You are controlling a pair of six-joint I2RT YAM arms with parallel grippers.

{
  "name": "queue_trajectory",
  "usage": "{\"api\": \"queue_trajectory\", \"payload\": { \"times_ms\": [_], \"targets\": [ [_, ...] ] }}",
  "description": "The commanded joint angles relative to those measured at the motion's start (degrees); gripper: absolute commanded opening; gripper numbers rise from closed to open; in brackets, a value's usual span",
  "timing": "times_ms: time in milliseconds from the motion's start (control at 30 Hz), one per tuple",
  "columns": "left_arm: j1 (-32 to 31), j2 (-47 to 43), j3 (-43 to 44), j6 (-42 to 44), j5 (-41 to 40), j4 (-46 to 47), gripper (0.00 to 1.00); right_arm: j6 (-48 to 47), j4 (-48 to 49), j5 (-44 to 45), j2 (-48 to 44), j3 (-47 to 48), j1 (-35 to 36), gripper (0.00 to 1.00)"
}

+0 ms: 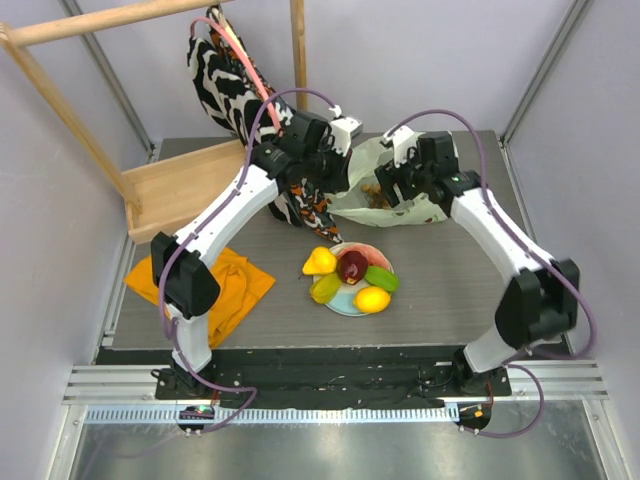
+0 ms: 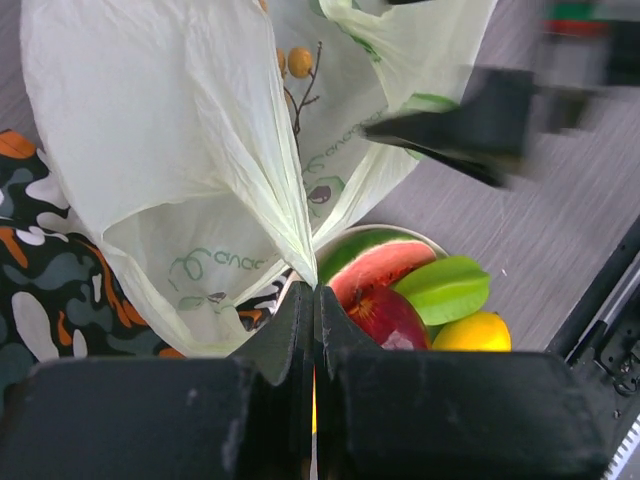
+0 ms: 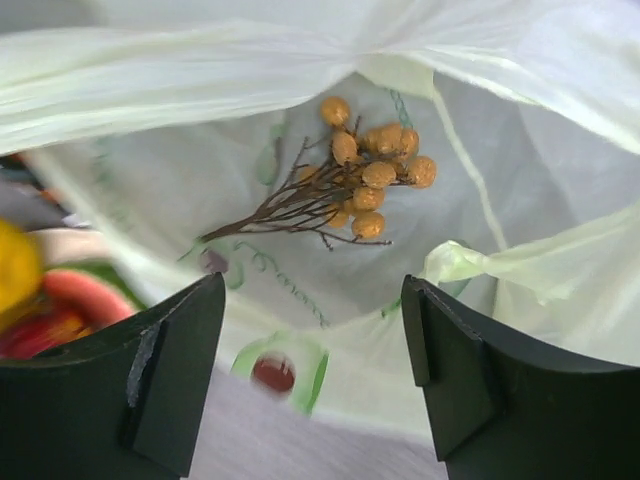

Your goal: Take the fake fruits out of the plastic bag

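The table [image 1: 450,290] carries the bag [image 2: 180,150] toward its far edge, one fold pinched in the closed left fingers [image 2: 295,320]. Other fruits [image 1: 350,268] sit on the plate [image 1: 345,305] near the front edge. The grape bunch [image 3: 375,175], the only fruit seen inside the bag, lies straight ahead of the spread, empty right fingers [image 3: 170,370], its stem slanting across their gap.

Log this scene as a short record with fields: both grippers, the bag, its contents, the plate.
left gripper: shut on thin translucent pale-green plastic bag
right gripper: open, empty, at the bag's mouth
in bag: brownish plastic grape bunch on dark twigs
plate: round white-and-blue plate holding yellow pear, dark red ball, green fruit
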Motion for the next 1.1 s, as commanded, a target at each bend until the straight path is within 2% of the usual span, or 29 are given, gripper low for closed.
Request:
{"api": "queue_trajectory", "payload": {
  "times_ms": [0,200,267,433,500,567,600,633,700,733,767,867,1067],
  "targets": [
    [0.04,-4.35,-1.21,-0.98,2.3,1.83,0.0,1.68,6.25,6.43,10.73,5.55,-0.87,0.79],
    [-0.66,-4.0,-1.56,-0.98,2.39,1.84,0.0,1.59,8.98,13.63,23.82,12.32,-0.96,0.92],
    [-0.84,-3.91,-1.83,-0.71,2.39,1.84,0.0,1.86,9.33,15.31,26.3,14.17,-1.22,0.92],
    [-1.28,-4.0,-2.62,-0.19,2.03,1.92,0.0,3.35,10.03,12.77,30.79,15.23,-1.48,0.93],
    [-1.28,-3.83,-2.62,-0.19,1.95,1.92,0.0,3.18,9.68,11.62,32.28,15.14,-1.4,0.89],
    [-1.28,-3.74,-2.44,-0.19,1.77,1.92,0.0,3.09,9.24,9.25,32.9,15.14,-1.4,0.77],
    [-1.28,-3.65,-2.36,-0.1,1.6,1.92,0.0,2.83,8.89,7.68,32.99,15.05,-1.57,0.69],
    [-1.28,-3.47,-2.36,-0.1,1.07,1.92,0.0,2.48,8.71,6.97,32.29,15.14,-1.57,0.54],
    [-1.28,-3.12,-2.09,0.08,0.54,1.92,0.0,2.03,7.93,4.08,30.8,15.58,-2.01,0.42],
    [-1.28,-2.95,-1.92,0.16,-0.16,1.92,0.0,1.86,7.31,3.28,28.97,15.84,-2.1,0.32],
    [-1.28,-2.68,-1.74,0.34,-0.51,1.92,0.0,1.6,6.96,2.75,27.64,15.93,-2.27,0.28],
    [-1.28,-2.16,-0.86,0.43,-1.48,1.92,0.0,2.29,4.86,0.47,21.84,15.41,-3.5,0.21],
    [-1.28,-0.05,1.95,0.17,-3.06,1.92,0.0,3.0,0.73,-4.98,7.71,10.84,-5.79,0.2]
  ]
}}
